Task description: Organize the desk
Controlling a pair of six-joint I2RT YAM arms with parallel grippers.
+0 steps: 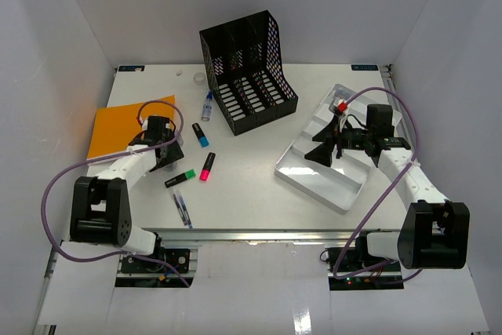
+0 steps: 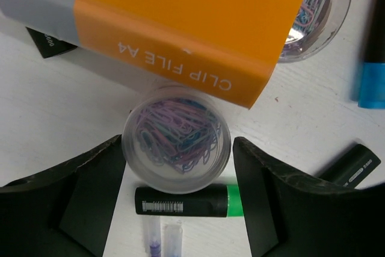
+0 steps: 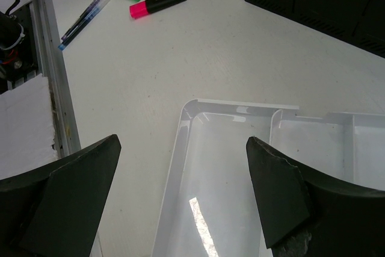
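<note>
A white desk [image 1: 251,186] fills the floor of a white enclosure, its aluminium rail at the edge nearest the arm bases. A black file rack [image 1: 247,68] stands toward the desk's far side. A white tray [image 1: 329,184] lies right of the rack, and the right gripper [image 1: 321,151] hovers over it, fingers spread wide. An orange clip file [image 1: 118,123] lies left of the rack. By the file's front right corner, the left gripper [image 2: 177,142] sits low, fingers apart on either side of a clear tub of paper clips [image 2: 176,147]. Blue [image 1: 201,135], pink [image 1: 207,166] and green [image 1: 181,178] highlighters lie in front of the rack, leftward.
</note>
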